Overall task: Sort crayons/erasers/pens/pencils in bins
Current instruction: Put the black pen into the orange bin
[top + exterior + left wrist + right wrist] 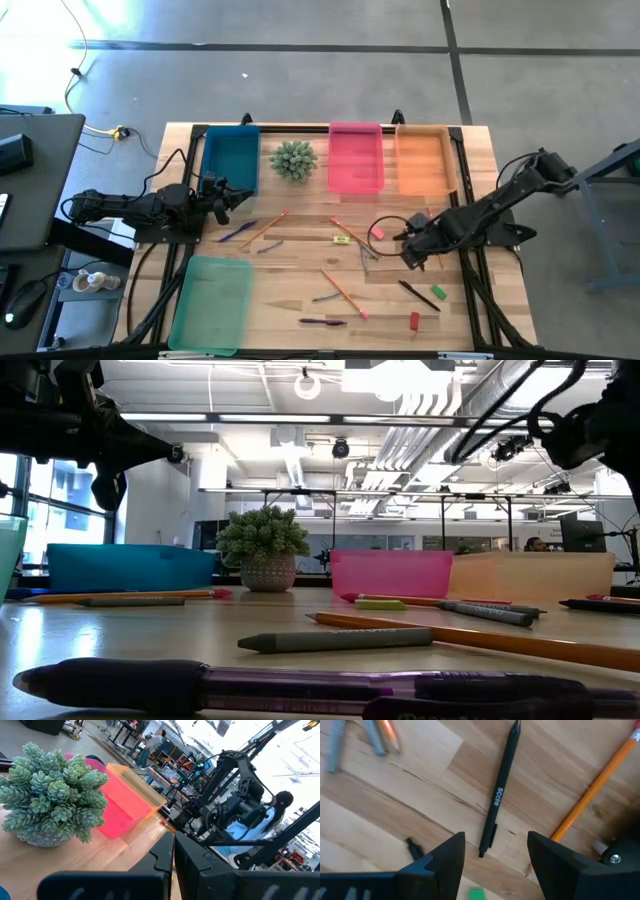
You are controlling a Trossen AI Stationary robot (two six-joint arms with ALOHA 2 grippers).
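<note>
— Where's that black pen [498, 795]?
— Flat on the wooden surface [425, 785], an orange pencil [592, 790] beside it. The right hand [495, 857] hangs above it, fingers half open.
— And the left hand [222, 197]?
— Closed, empty, beside the blue bin [231, 160].

white lettering, seemingly "Scale", on black pen [498, 795]

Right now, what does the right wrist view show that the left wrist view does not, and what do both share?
Only the right wrist view shows the open right gripper hovering over a black pen, with an orange pencil, grey crayons and a green eraser nearby. Only the left wrist view shows the shut left gripper, the plant, the pink bin, the orange bin and people in the room beyond. Both show the wooden table.
</note>
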